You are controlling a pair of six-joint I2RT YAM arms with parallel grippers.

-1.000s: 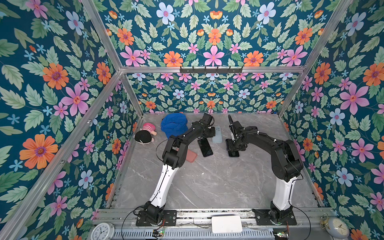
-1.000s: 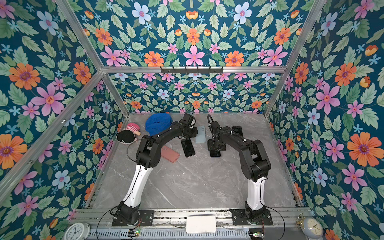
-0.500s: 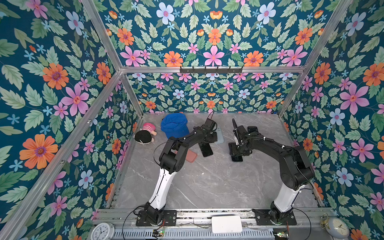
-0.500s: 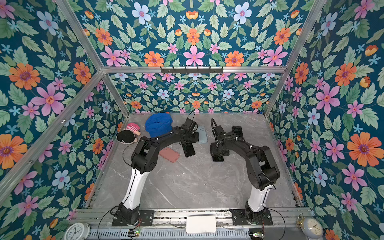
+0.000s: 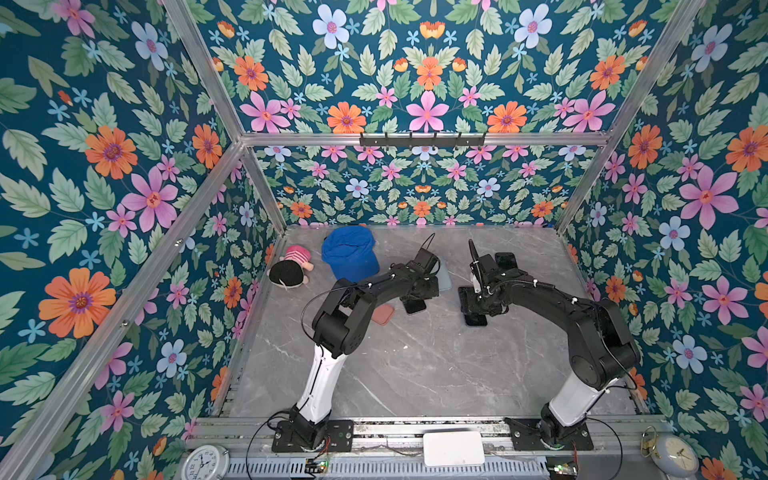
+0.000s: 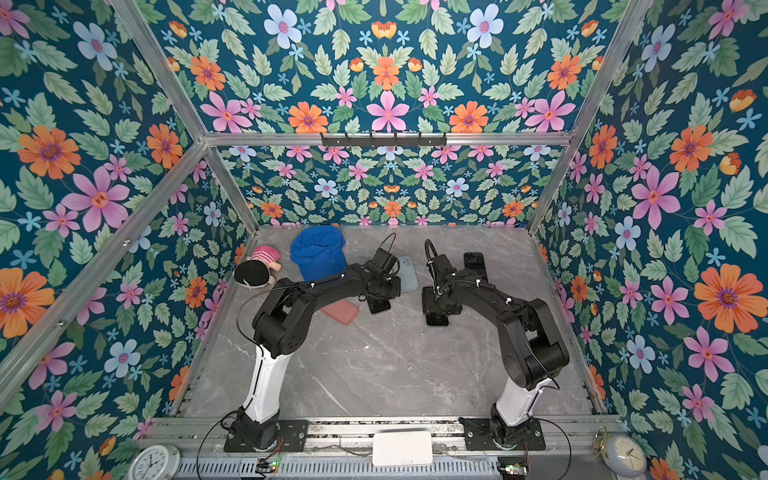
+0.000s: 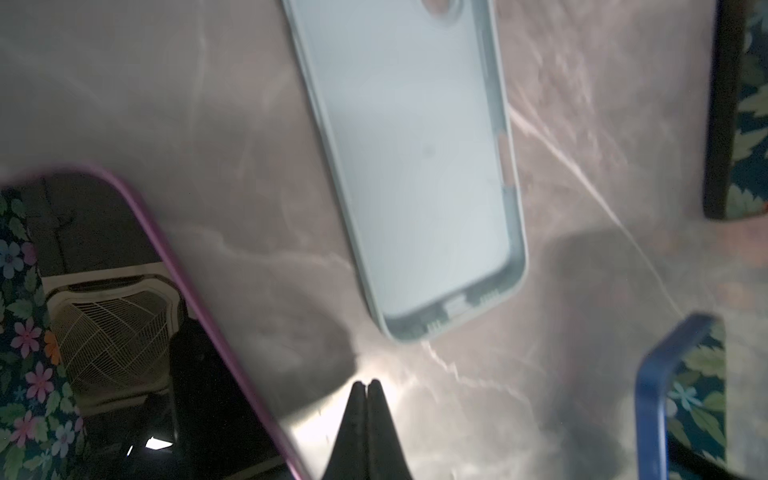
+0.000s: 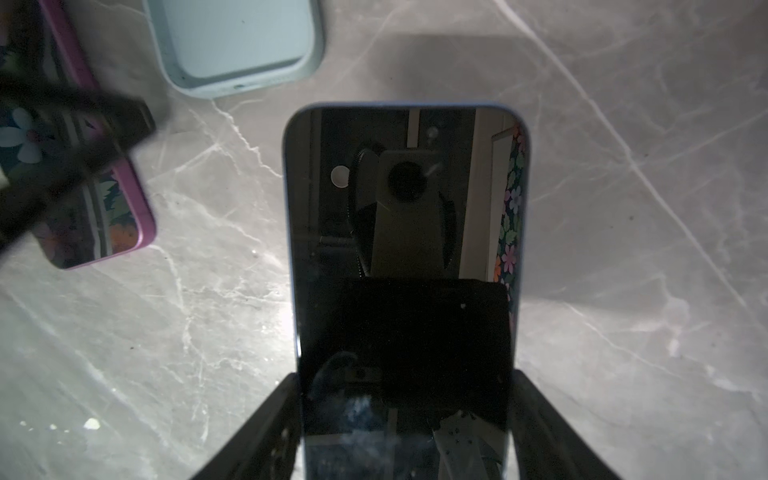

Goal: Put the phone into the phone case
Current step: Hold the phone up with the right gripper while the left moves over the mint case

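- Top views, front edge: a white box (image 5: 453, 449) lies on the rail between the two arm bases. A white clock (image 5: 205, 461) and an alarm clock (image 5: 673, 457) stand at the front corners.
- Mid-table, left side: a salmon phone case (image 5: 382, 313) lies flat, partly under the left arm. Just beside it lies a purple-rimmed phone (image 5: 415, 306), screen up.
- Left wrist view: the left gripper (image 7: 365, 384) has its fingers pressed together, tip to tip. The tips sit just beside the long edge of the purple-rimmed phone.
- Right wrist view: the right gripper (image 8: 405, 376) has its fingers spread wide and clamped on both long edges of the blue-rimmed phone (image 8: 407, 208). The screen faces the wrist camera. Whether this phone touches the marble table (image 5: 415, 374) cannot be told.
- Beyond the left gripper: the light blue phone case (image 6: 407, 274) lies open side up on the table, apart from both phones.
- Beyond the right wrist: a black phone (image 5: 505, 262) lies flat.
- Far left corner: a blue cap (image 5: 350, 253) lies near the back wall. A doll (image 5: 291, 268) lies beside it, near the left wall.
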